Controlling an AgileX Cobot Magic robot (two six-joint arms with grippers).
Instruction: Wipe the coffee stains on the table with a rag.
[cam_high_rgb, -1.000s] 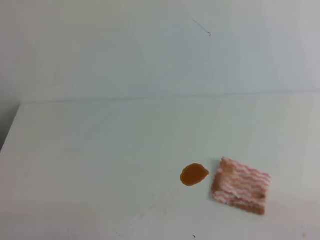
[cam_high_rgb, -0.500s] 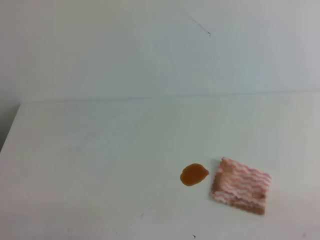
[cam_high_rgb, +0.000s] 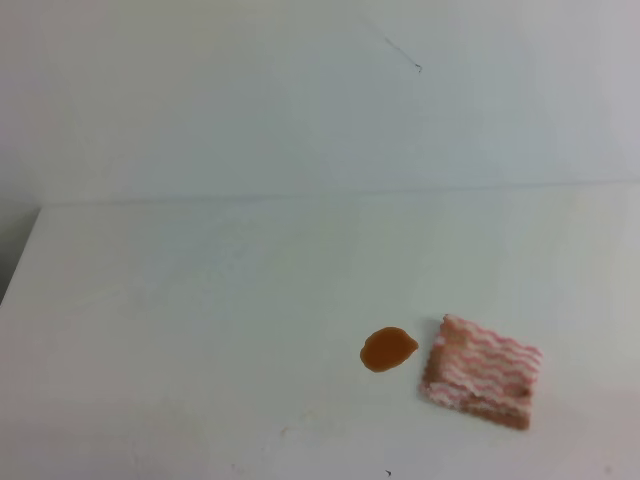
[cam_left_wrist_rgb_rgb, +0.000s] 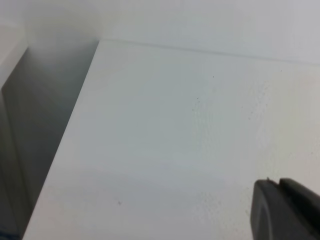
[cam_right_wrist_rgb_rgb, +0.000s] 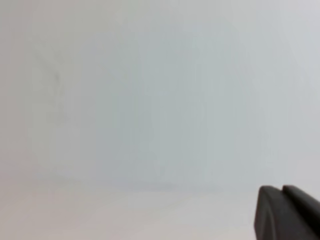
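The coffee stain (cam_high_rgb: 388, 349) is a small orange-brown glossy blot on the white table (cam_high_rgb: 200, 320), right of centre near the front. The rag (cam_high_rgb: 482, 371), pink and white wavy stripes with brownish edges, lies flat just right of the stain with a narrow gap between them. Neither arm shows in the exterior high view. My left gripper (cam_left_wrist_rgb_rgb: 278, 182) shows only as dark fingertips pressed together at the lower right of the left wrist view, above bare table. My right gripper (cam_right_wrist_rgb_rgb: 281, 189) shows the same way, fingertips together. Neither wrist view shows the stain or the rag.
The table's left edge (cam_left_wrist_rgb_rgb: 75, 130) drops to a grey gap beside a wall. A white back wall (cam_high_rgb: 320, 100) rises behind the table's far edge. A few tiny dark specks dot the tabletop.
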